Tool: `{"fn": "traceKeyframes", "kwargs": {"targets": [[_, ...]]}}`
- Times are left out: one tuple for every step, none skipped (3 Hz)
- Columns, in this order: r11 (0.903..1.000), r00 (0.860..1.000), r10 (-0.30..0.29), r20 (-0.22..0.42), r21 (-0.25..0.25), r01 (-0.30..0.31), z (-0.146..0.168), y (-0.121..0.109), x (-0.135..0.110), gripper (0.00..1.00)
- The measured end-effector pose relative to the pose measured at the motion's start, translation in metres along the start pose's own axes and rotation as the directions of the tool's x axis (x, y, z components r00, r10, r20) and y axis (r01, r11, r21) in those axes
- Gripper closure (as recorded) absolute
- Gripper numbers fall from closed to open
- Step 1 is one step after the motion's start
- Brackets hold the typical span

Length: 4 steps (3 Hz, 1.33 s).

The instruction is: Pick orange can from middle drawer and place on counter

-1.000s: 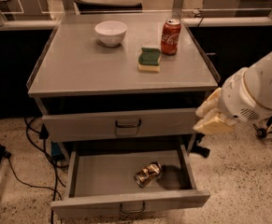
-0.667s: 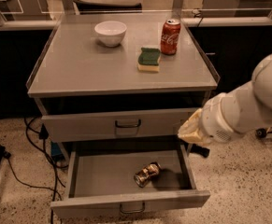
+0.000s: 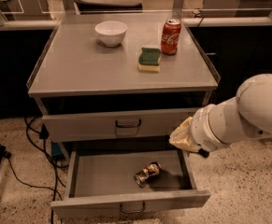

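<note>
The orange can (image 3: 147, 173) lies on its side inside the open middle drawer (image 3: 98, 176), right of centre on the drawer's flat grey floor. The drawer's front carries a small dark loop handle (image 3: 132, 209). My gripper (image 3: 181, 138) hangs at the end of the white arm (image 3: 247, 113), which comes in from the right. It sits over the drawer's back right corner, above and to the right of the can and apart from it. It holds nothing. The counter (image 3: 89, 64) is the grey top of the cabinet above.
On the counter stand a white bowl (image 3: 111, 32), a red Coca-Cola can (image 3: 171, 36) and a green-and-yellow sponge (image 3: 149, 59). A closed drawer (image 3: 79, 125) sits above the open one. Black cables (image 3: 23, 171) run over the speckled floor at the left.
My arm and gripper have moved left and down, from beside the cabinet's right edge toward the open drawer's back right corner. The orange can has not moved.
</note>
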State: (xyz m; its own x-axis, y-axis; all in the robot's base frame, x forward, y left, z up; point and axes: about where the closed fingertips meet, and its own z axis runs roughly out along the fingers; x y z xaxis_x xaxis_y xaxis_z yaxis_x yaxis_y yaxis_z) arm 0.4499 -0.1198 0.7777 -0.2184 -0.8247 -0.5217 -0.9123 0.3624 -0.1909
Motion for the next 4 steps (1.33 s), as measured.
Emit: {"fn": "traceKeyframes", "kwargs": {"targets": [[0.9994, 1.0, 0.02, 0.011, -0.028, -0.02, 0.042, 0.007, 0.031, 1.0], [0.9988, 0.999, 0.03, 0.034, -0.039, -0.028, 0.086, 0.01, 0.059, 1.0], [0.9986, 0.998, 0.013, 0.062, -0.052, -0.01, 0.135, 0.015, 0.073, 1.0], [0.9975, 0.998, 0.026, 0.059, -0.067, -0.022, 0.196, 0.019, 0.094, 1.0]]}}
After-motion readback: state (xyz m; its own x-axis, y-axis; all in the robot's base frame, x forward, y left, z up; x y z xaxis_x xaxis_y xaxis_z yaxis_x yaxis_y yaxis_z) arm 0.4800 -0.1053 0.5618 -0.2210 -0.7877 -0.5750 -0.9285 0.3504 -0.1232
